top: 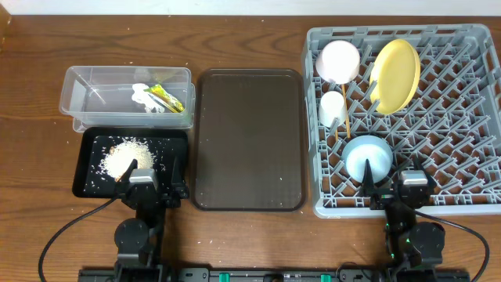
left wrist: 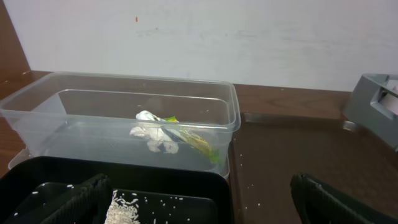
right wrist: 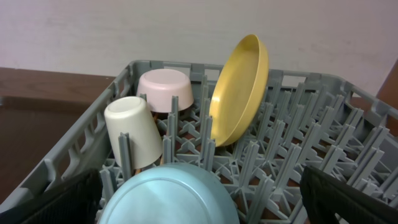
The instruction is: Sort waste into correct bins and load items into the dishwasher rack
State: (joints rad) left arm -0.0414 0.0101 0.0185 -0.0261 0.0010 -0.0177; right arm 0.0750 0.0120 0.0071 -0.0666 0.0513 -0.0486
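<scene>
Apparently every item sits in its place, so the step in hand reads as a final check with both arms parked at the lower edge of the overhead frame. The left gripper hangs over the near rim of the shallow glossy black rectangular tray, jaws spread wide and holding nothing. The right gripper hangs at the near wall of the large square light-grey lattice dishwasher rack, jaws likewise spread and empty. To do this step well, keep both sets of jaws apart and clear of the tray rim and rack wall, and confirm each location before ending. Count as follows. Upper left: one clear plastic rectangular tub containing one crumpled white tissue and one yellow-green-orange snack wrapper, touching each other. Below it, the black tray carries one heap of loose white rice crumbs with stray grains around it. Centre: one dark brown serving tray. Right, inside the rack: one white bowl, one small white cup, one round yellow plate standing on edge between pegs, and one light blue dish nearest the gripper. The thin wooden chopsticks show only as narrow lines, one beside the cup and one poking out from under it.
</scene>
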